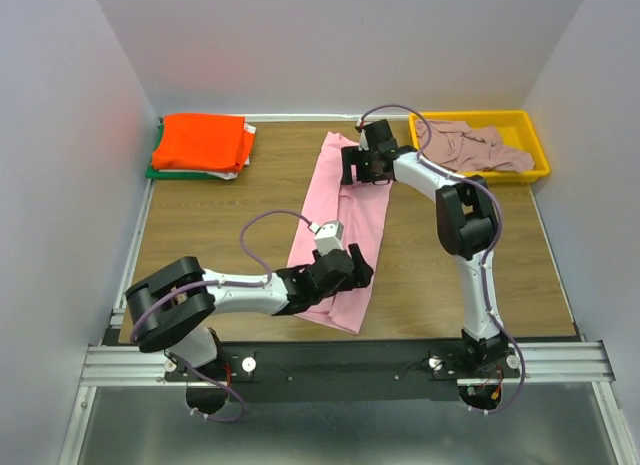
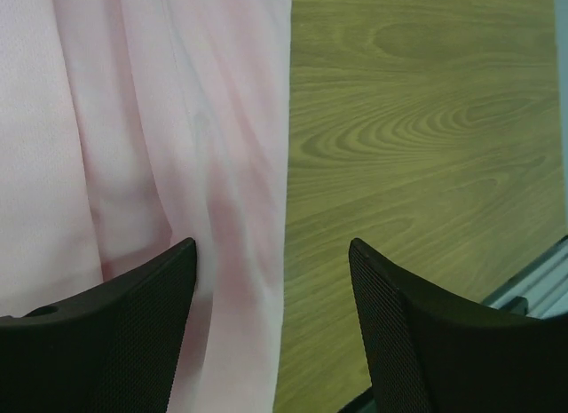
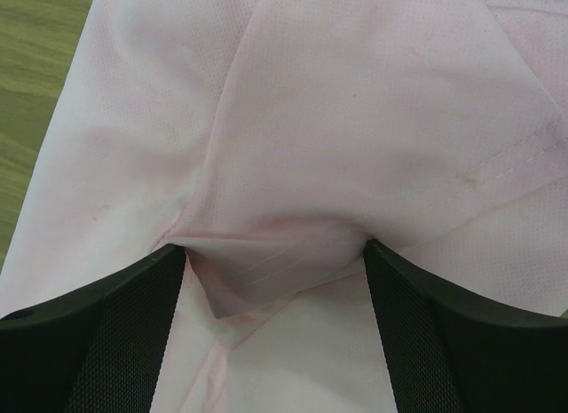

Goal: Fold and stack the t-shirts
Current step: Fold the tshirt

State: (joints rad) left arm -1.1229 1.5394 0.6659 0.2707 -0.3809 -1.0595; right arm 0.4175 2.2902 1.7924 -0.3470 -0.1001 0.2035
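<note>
A light pink t-shirt [image 1: 345,210], folded into a long strip, lies down the middle of the wooden table [image 1: 220,225]. My left gripper [image 1: 358,270] is low over its near end. In the left wrist view the gripper [image 2: 273,329] is open and astride the shirt's right edge [image 2: 133,120], one finger over cloth and one over wood. My right gripper [image 1: 365,175] is at the far end. In the right wrist view it [image 3: 275,324] is open on the pink cloth [image 3: 355,102], with a raised fold between its fingers. A dusty mauve t-shirt [image 1: 478,145] lies crumpled in the tray.
A folded orange t-shirt [image 1: 200,140] lies on a green one [image 1: 158,172] at the table's far left corner. A yellow plastic tray [image 1: 535,150] stands at the far right. White walls close in three sides of the table.
</note>
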